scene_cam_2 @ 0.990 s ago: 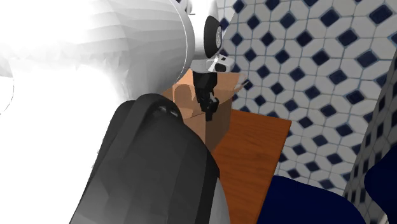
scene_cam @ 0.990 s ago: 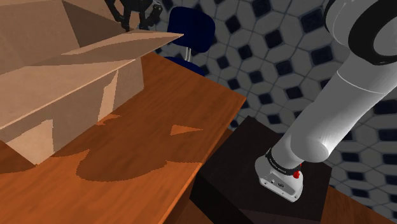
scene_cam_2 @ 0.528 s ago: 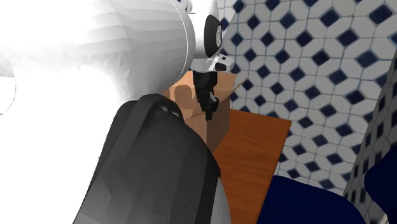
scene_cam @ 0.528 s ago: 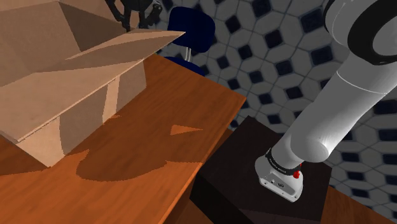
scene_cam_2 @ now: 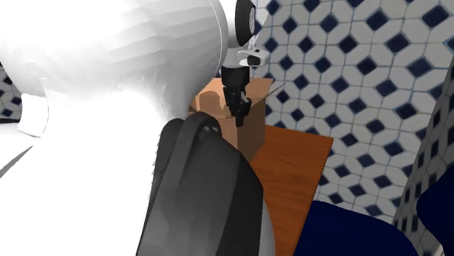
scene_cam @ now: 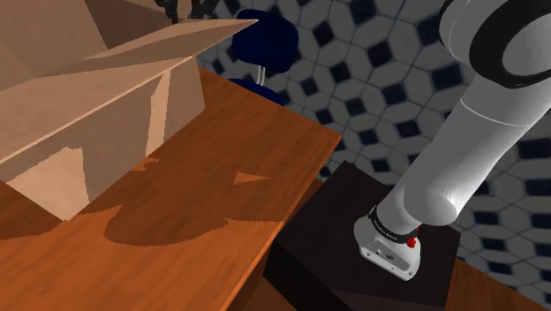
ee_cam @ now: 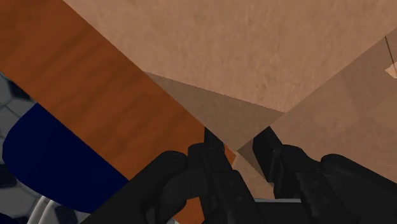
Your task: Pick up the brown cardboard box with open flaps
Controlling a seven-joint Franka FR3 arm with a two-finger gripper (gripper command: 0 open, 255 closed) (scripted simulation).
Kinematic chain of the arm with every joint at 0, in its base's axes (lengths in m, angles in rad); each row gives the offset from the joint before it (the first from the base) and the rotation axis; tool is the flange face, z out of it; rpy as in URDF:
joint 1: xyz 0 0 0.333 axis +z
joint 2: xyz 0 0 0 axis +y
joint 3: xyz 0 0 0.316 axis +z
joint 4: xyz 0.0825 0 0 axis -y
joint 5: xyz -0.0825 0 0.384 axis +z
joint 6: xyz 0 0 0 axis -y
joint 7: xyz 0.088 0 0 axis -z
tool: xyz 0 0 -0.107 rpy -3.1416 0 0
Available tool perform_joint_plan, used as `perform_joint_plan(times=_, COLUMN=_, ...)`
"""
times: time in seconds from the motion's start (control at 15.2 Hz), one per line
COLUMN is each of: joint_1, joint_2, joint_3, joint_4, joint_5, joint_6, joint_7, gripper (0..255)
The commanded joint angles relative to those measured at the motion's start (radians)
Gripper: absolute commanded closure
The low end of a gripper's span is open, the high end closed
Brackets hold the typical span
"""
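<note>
At the shoulder view's left the cardboard box (scene_cam: 79, 97) hung tilted over the wooden surface (scene_cam: 247, 150) — apparently clear of it, its shadow spread beneath. The pincer (ee_cam: 238, 140) pinched one wall at its rim — a thin edge suited to its narrow span. Rightward, the arm (scene_cam: 477, 132) rose from the dark stand (scene_cam: 344, 230).

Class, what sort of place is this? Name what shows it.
Likely a home study or office corner: a wooden desk, a dark blue chair by it, and blue-and-white tiles around. The hand clasps a cardboard box.
</note>
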Motion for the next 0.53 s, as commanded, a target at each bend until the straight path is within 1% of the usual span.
perform_joint_plan(times=0.0, joint_1=0.010, joint_2=0.027, joint_3=0.005, joint_4=0.069, joint_5=-0.014, joint_6=-0.042, joint_7=0.008, gripper=255)
perform_joint_plan(times=0.33, joint_1=0.038, joint_2=0.091, joint_3=0.012, joint_4=0.227, joint_5=-0.050, joint_6=-0.142, joint_7=0.020, gripper=255)
perform_joint_plan(times=0.46, joint_1=0.039, joint_2=0.093, joint_3=0.013, joint_4=0.232, joint_5=-0.051, joint_6=-0.145, joint_7=0.020, gripper=255)
